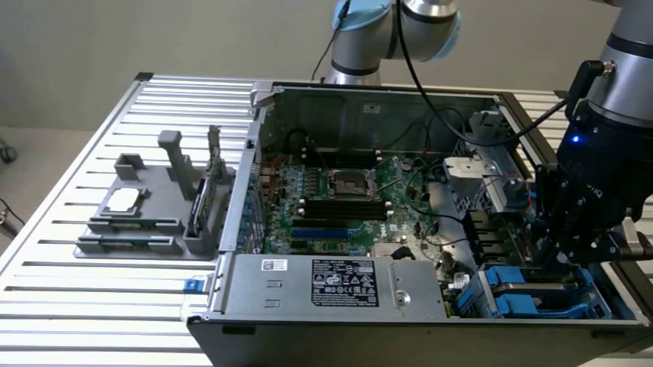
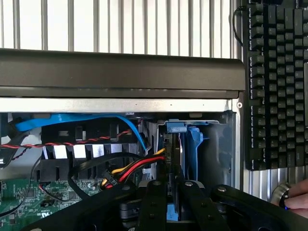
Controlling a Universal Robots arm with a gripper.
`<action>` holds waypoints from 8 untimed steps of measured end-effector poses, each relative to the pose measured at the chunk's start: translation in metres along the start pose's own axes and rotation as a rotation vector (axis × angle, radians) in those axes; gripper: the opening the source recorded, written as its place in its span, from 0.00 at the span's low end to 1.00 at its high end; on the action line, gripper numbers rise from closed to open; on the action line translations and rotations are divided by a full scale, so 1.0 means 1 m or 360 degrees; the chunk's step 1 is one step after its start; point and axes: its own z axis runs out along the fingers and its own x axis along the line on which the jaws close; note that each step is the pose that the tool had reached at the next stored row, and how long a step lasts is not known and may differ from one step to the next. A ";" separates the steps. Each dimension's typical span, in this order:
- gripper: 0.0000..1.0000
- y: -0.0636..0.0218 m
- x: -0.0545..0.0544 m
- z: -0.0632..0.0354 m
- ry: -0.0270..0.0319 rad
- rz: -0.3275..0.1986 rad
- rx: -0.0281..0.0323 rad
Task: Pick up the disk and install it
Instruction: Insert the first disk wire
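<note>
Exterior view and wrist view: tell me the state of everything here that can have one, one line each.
computer case: side open, insides exposed.
gripper: shut on the disk.
disk: held on edge between the fingers, at the drive bay.
silver chip: lying flat on the grey fixture, outside the case.
CPU socket: looks empty.
power supply: seated in the case.

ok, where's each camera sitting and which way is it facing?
Exterior view: high above, looking down into the open computer case on the slatted table; arm at the exterior view's right.
Wrist view: on the wrist, looking past the fingers, shut on the disk, into the drive bay; keyboard beyond.
Shared: computer case, drive bay, slatted table.
</note>
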 end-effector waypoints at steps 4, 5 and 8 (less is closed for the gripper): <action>0.16 -0.0001 0.001 0.0005 -0.00096 0.0001 -0.00015; 0.16 -0.0001 0.001 0.0007 -0.00116 0.0001 -0.00016; 0.16 -0.0001 0.001 0.0014 -0.00166 0.0001 -0.00018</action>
